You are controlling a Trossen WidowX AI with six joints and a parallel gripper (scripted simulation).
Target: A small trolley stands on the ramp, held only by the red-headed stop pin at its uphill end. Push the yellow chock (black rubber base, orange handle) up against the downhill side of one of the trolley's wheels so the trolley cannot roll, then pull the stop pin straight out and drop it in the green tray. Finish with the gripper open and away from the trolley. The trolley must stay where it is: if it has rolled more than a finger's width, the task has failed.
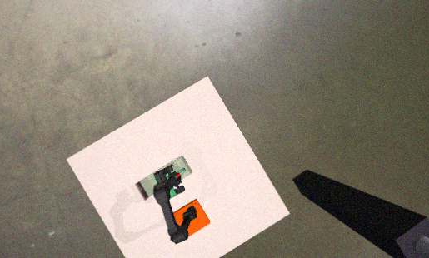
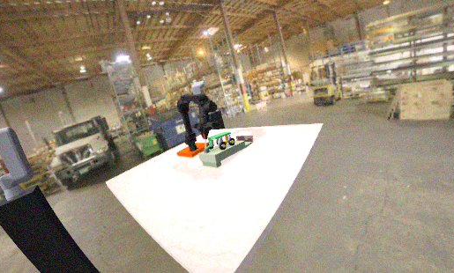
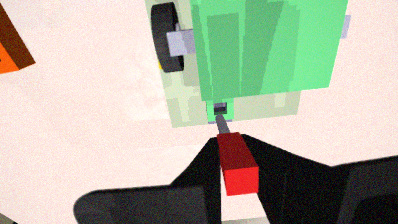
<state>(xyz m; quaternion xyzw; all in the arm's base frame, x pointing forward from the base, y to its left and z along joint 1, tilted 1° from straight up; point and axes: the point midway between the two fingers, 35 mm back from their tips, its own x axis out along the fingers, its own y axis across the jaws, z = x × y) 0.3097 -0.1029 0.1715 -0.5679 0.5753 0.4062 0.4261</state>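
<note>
The green trolley (image 3: 280, 55) (image 2: 219, 135) stands on the pale green ramp (image 3: 185, 112) (image 2: 211, 160) (image 1: 186, 163). Its black wheel (image 3: 166, 37) shows in the wrist view. My gripper (image 3: 227, 142) (image 1: 177, 178) is shut on the red-headed stop pin (image 3: 240, 172), just beyond the trolley's uphill end. The grey shaft points at the green bracket (image 3: 212, 112) and its dark square hole. The shaft's tip overlaps the bracket's near edge; I cannot tell whether it is fully clear. A green patch (image 1: 173, 193) beside the ramp may be the tray, mostly hidden by the arm. I cannot make out the chock clearly.
The arm's orange base plate (image 1: 203, 220) (image 2: 186, 154) (image 3: 7, 62) lies beside the ramp. A dark brown block (image 1: 142, 191) (image 2: 245, 138) is at the ramp's far, low end. The arm reaches over the trolley in the top view.
</note>
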